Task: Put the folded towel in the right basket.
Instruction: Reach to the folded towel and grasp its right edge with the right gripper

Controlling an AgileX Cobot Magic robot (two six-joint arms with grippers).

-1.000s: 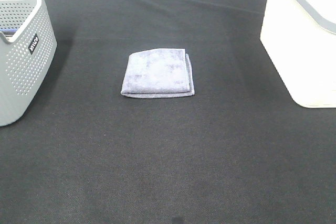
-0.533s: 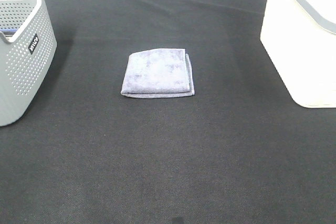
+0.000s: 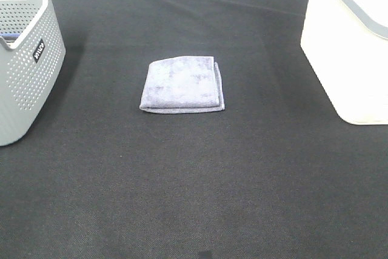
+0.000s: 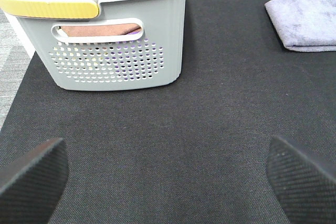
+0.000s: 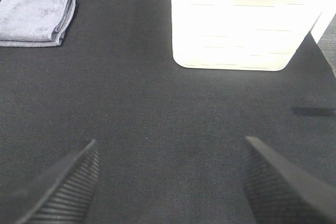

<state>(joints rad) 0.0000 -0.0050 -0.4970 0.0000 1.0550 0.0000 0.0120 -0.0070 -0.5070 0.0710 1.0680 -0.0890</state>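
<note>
- We see the folded towel (image 3: pixel 182 84) flat mid-counter, toward the far edge, apart from both baskets.
- The white right basket (image 3: pixel 348 53) sits at the right edge, a grey perforated basket (image 3: pixel 27 59) at the left.
- Our left gripper (image 4: pixel 167 177) and right gripper (image 5: pixel 173 182) have fingers spread, empty.

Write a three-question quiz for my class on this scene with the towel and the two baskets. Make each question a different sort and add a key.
1. True or false: the folded towel lies on the black cloth, between the grey basket and the white basket, inside neither.
2. What does the left wrist view show inside the grey basket? A: bottles. B: a brown cloth. C: nothing.
3. One word: are the left gripper and the right gripper open or shut?

Key: 1 true; 2 B; 3 open, both.
</note>
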